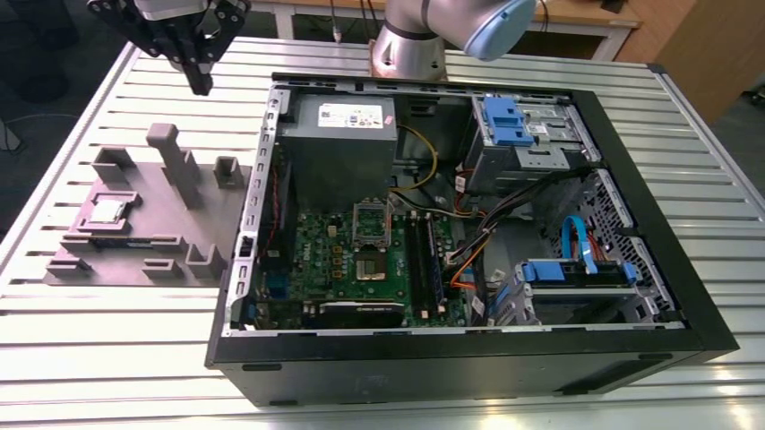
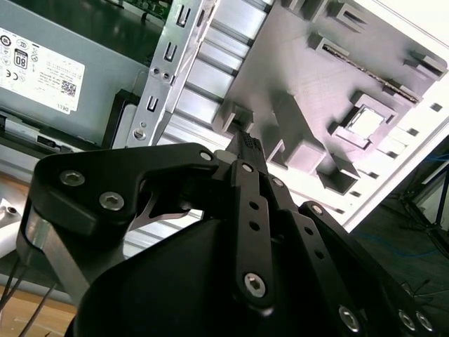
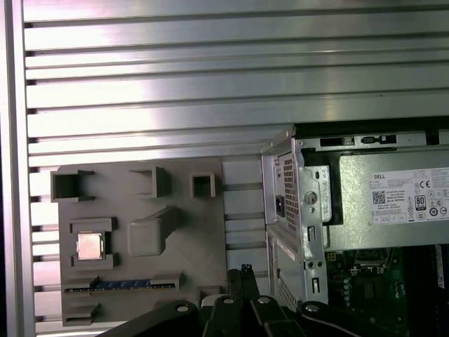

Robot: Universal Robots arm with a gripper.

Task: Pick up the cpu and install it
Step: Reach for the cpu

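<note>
Your gripper (image 1: 200,83) is hanging with fingers together, holding nothing. The cpu (image 1: 107,210) is sitting in the grey tray (image 1: 120,258), at seven o'clock from it. Open wide, drop straight, pinch its edges softly.

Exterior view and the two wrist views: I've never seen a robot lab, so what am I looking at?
The exterior view comes from a camera off the robot: a grey robot arm stands behind an open computer case on a slatted metal table. The wrist views come from cameras riding on the arm, looking past its black gripper, which is shut and empty. The cpu, a small silvery square, sits in a grey holder block beside the case.
</note>
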